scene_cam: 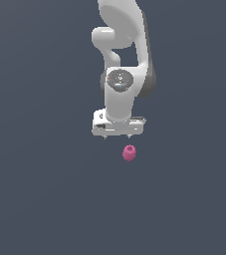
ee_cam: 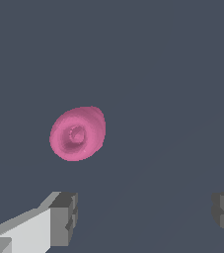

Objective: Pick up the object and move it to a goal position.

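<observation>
One object point(scene_cam: 129, 152) is seen, a small magenta-pink lump with a smooth, matte surface, rounded like a strawberry and marked by a shallow ringed dimple on top. In the exterior view it is placed just below centre of the frame, on a flat, featureless slate-grey surface point(scene_cam: 40, 199). It is narrower than the gripper above it.

One arm point(scene_cam: 122, 55) is shown, built of glossy white rounded shells with dark grey joints, entering from the top centre of the frame; a round grey cap is set on its wrist. The gripper point(scene_cam: 117, 135) is a white, boxy block with two short dark tips showing beneath it. It is held above the object and apart from it, the object lying toward the exterior view's right of its middle.

In the wrist view two fingers point(ee_cam: 63, 219) are counted, grey, blocky and ridged on their inner faces, spread wide with nothing between them. The object point(ee_cam: 77, 134) is seen clear of both, nearer one finger.
</observation>
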Tool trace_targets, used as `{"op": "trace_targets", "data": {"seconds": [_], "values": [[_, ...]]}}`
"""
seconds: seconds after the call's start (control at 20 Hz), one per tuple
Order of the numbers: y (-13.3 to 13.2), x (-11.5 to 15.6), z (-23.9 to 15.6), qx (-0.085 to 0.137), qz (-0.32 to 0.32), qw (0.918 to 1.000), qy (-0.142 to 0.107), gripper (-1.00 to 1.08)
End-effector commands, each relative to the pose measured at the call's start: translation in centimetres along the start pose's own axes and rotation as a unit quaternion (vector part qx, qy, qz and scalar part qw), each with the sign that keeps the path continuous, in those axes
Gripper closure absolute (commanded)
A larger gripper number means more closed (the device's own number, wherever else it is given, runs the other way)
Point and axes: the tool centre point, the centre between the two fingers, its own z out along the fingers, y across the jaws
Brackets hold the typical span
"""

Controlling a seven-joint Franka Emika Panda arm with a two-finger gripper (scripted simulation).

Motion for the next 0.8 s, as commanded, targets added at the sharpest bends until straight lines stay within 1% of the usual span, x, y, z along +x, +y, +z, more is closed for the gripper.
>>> {"op": "trace_targets", "data": {"seconds": [0.0, 0.45, 0.6, 0.75], "values": [[0.0, 0.0, 0.0, 0.000, 0.000, 1.0000, 0.000, -0.92], [0.3, 0.1, 1.1, 0.011, 0.019, 0.9997, -0.009, -0.92], [0.4, 0.0, 1.0, 0.011, 0.021, 0.9997, -0.010, -0.92], [0.0, 0.3, 1.1, 0.009, 0.013, 0.9998, -0.006, -0.92]]}}
